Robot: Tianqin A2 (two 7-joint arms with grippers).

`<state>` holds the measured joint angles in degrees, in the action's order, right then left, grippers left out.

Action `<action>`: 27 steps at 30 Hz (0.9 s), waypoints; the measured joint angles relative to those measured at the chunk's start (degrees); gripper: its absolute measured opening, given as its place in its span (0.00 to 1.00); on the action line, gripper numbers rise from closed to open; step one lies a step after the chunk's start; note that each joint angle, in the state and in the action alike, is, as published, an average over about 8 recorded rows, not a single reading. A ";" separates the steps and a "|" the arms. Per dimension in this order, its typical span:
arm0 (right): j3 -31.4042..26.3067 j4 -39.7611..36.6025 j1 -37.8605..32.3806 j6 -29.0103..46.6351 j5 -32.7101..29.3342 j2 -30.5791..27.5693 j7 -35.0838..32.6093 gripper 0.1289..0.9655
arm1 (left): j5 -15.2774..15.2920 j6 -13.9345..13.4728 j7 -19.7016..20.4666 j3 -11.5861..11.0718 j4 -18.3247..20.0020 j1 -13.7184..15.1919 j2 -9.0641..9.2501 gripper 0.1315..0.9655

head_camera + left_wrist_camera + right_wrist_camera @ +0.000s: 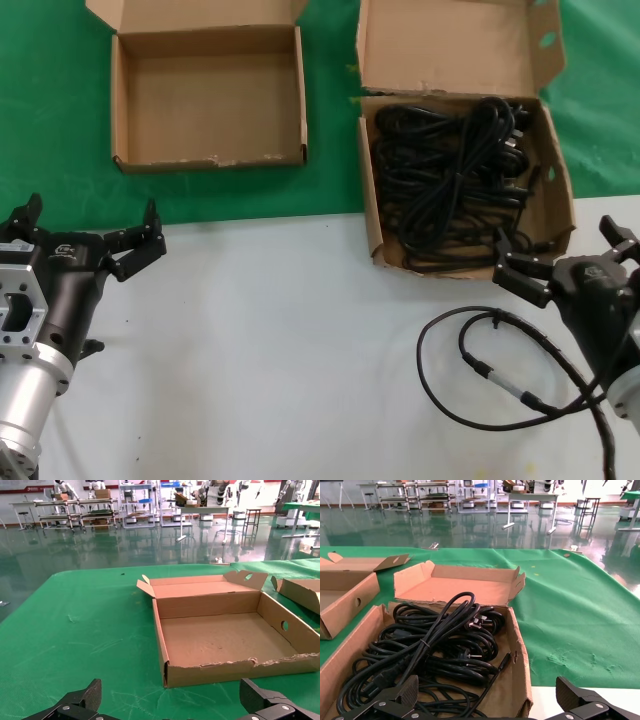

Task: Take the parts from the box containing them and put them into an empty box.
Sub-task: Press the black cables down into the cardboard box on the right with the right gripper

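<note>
Work surface: a green cloth [60, 130] covers the far part, and a pale grey tabletop [280, 340] the near part. On the right, straddling the edge between them, stands the deeper cardboard box [369, 215], its large lid flap raised behind it and a side flap with oval cut-outs at its far right corner. Inside lie the power cords [450, 180], black, with moulded plugs, coiled and tangled together across the box floor. On the green cloth to the left, well apart, sits the shallow square box [300, 90], with a bare floor and white scuffs on its front rim. A thin black cable [470, 370] with a silver connector loops on the grey tabletop near the right arm. The left gripper [85, 235] hovers above the grey tabletop, short of the shallow box, fingers spread wide and holding nothing. The right gripper [560, 250] hangs at the near right corner of the deeper box, likewise released, fingers apart above the cords.
</note>
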<state>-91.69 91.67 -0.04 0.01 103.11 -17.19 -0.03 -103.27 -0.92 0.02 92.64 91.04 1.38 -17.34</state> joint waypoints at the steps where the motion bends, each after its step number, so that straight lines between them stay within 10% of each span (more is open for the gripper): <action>1: 0.00 0.00 0.00 0.00 0.00 0.00 0.00 1.00 | 0.00 0.00 0.00 0.00 0.00 0.00 0.00 1.00; 27: 0.00 0.00 0.00 0.00 0.00 0.00 0.00 1.00 | 0.00 0.00 0.00 0.00 0.00 0.00 0.00 0.96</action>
<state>-91.69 91.67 -0.04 0.01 103.11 -17.19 -0.03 -103.27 -0.92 0.02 92.64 91.04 1.38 -17.34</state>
